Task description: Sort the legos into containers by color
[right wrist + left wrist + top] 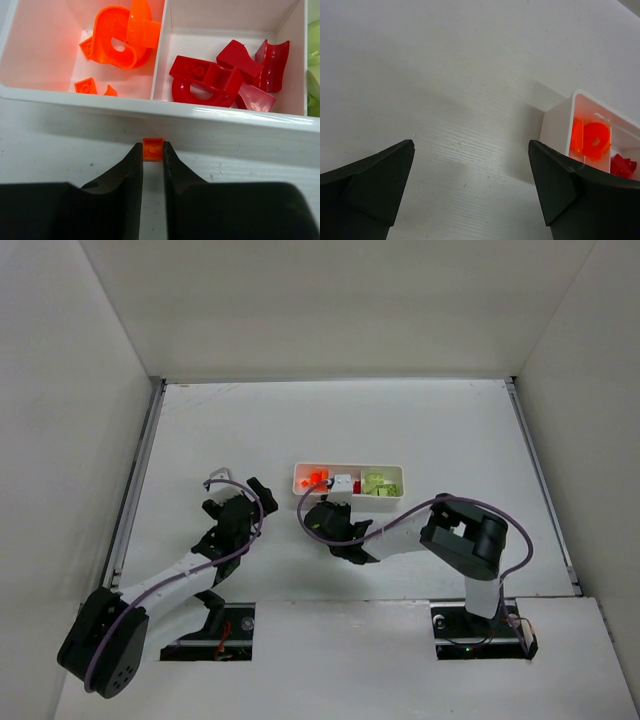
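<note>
My right gripper [153, 149] is shut on a tiny orange lego [153, 148] just in front of the near wall of the white tray [165, 111]. In the right wrist view the left compartment holds several orange legos [120, 35], the middle one several red legos [222, 75], and pale green legos [314, 75] show at the right edge. From above, the tray [348, 494] lies mid-table with my right gripper [331, 506] at its near side. My left gripper [470, 160] is open and empty over bare table, left of the tray's end [555, 127].
White walls enclose the table on three sides. Purple cables loop over both arms [400, 525]. The left arm [225, 530] rests left of the tray.
</note>
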Robot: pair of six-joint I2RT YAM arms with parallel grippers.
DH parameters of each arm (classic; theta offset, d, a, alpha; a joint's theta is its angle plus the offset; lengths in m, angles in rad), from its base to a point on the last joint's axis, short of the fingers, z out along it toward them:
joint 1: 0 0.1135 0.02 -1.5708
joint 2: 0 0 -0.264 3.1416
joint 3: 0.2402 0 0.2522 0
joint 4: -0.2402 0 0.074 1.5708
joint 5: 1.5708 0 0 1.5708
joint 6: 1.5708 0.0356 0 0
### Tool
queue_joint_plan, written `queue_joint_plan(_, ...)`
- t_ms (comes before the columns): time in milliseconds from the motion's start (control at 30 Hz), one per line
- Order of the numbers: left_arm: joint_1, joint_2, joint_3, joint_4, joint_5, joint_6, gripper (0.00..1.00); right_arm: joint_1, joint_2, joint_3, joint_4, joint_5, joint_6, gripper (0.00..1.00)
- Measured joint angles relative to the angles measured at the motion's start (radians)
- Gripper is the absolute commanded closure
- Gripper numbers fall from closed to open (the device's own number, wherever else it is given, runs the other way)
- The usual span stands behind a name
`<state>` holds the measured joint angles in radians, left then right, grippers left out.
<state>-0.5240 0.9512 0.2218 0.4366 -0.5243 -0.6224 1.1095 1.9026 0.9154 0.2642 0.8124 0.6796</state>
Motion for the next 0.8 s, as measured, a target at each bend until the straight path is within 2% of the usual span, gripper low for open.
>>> queue_joint_plan(167, -0.006, 0.016, 0.0, 0.017, 0.014, 0.0, 0.0, 0.032, -0.029, -0.022, -0.013, 0.018, 0.01, 0.85)
queue_joint_plan(333, 0.002, 0.02, 0.0, 0.032, 0.019, -0.002, 0.0, 0.113, -0.23, -0.081, -0.079, 0.014, -0.012, 0.83)
queue_joint_plan(467, 0.003, 0.053, 0.001, 0.037, 0.023, -0.004, 0.0, 0.095, -0.355, -0.048, -0.064, -0.014, -0.053, 0.82)
queue_joint_plan(733, 0.003, 0.066, 0.001, 0.038, 0.027, -0.003, 0.0, -0.06, -0.233, 0.07, -0.013, -0.108, -0.131, 0.79)
queue_joint_plan(800, 0.005, 0.067, 0.001, 0.038, 0.027, -0.003, 0.0, -0.08, -0.186, 0.1, -0.013, -0.133, -0.142, 0.74)
